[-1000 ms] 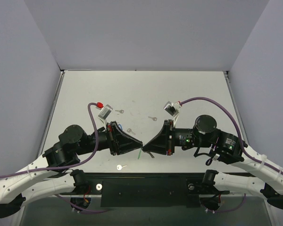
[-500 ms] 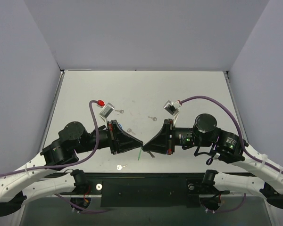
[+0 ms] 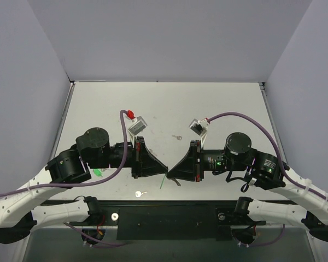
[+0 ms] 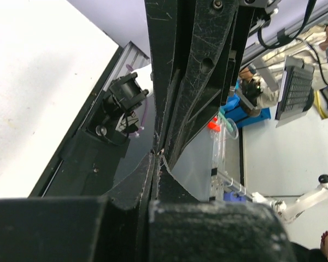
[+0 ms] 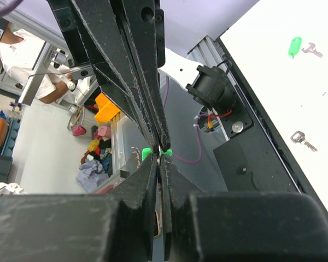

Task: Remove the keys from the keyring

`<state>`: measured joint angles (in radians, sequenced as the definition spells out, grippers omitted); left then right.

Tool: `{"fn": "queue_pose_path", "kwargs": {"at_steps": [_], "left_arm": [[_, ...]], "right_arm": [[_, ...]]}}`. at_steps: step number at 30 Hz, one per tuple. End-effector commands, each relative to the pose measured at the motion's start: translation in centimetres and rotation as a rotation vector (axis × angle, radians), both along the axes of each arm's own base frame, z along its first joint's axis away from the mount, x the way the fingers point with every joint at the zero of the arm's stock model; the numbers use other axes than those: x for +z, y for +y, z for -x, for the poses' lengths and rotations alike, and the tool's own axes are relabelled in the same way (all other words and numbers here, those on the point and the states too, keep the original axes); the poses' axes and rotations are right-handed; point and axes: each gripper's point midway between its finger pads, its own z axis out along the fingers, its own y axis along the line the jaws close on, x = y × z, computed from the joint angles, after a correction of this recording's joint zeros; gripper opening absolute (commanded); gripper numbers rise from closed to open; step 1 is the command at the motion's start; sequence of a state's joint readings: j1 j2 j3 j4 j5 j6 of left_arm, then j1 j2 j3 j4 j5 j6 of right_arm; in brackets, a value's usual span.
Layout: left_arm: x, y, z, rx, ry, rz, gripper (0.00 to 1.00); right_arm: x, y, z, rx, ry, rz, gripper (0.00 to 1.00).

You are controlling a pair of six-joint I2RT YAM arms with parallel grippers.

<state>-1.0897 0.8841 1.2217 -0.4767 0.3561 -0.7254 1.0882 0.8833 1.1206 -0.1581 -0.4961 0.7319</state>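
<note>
Right wrist view shows the light-green keyring [image 5: 147,153] pinched by the closed right gripper [image 5: 159,162], tip-to-tip with the closed left gripper [image 3: 164,170]. Left wrist view hides the keyring. Top external: loose key [image 3: 140,193] on the table [image 3: 218,103].

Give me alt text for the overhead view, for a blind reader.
The left gripper and right gripper, both shut, meet tip to tip over the near part of a white table, a thin green key tag hanging where they meet. A loose silver key lies behind them, a second key in front, and another green tag beside the left arm.
</note>
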Motion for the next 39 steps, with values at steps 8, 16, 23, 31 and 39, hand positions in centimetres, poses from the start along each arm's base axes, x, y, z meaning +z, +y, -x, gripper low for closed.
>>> {"fn": "queue_pose_path", "kwargs": {"at_steps": [8, 16, 23, 31, 39], "left_arm": [[0.5, -0.2, 2.3, -0.177, -0.062, -0.069, 0.0], [0.7, -0.5, 2.0, -0.167, -0.053, -0.073, 0.0], [1.4, -0.3, 0.7, -0.064, -0.061, -0.031, 0.43], [3.6, 0.5, -0.1, 0.03, -0.054, 0.113, 0.62], [4.2, 1.2, -0.2, 0.075, -0.007, 0.259, 0.48]], "right_arm": [[0.6, -0.3, 0.4, -0.005, -0.008, -0.023, 0.0], [0.2, -0.5, 0.7, -0.002, -0.009, -0.02, 0.0], [0.3, -0.7, 1.0, 0.0, -0.012, -0.03, 0.0], [0.6, -1.1, 1.2, -0.011, -0.022, -0.043, 0.0], [2.4, -1.1, 0.8, -0.034, -0.05, -0.097, 0.0]]}}
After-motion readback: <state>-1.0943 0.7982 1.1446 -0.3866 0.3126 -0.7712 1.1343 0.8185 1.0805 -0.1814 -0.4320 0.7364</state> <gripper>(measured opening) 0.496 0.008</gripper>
